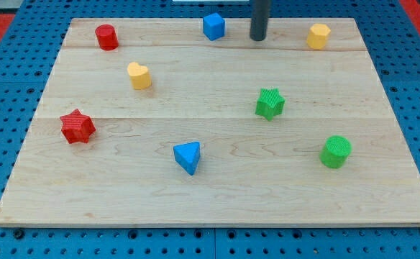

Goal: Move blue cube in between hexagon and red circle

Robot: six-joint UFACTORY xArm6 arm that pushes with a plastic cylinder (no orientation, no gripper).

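The blue cube (213, 26) sits near the top edge of the wooden board (217, 194), a little left of centre. The yellow hexagon (318, 35) is at the top right. The red circle, a short red cylinder (106, 37), is at the top left. My tip (259, 37) is the lower end of a dark rod that comes down from the view's top. It stands right of the blue cube, with a gap a bit wider than the cube between them, and left of the yellow hexagon.
A yellow heart (139, 75) lies below and right of the red cylinder. A red star (77, 126) is at the left, a blue triangle (188, 157) at lower centre, a green star (270, 103) right of centre, a green cylinder (335, 152) at lower right.
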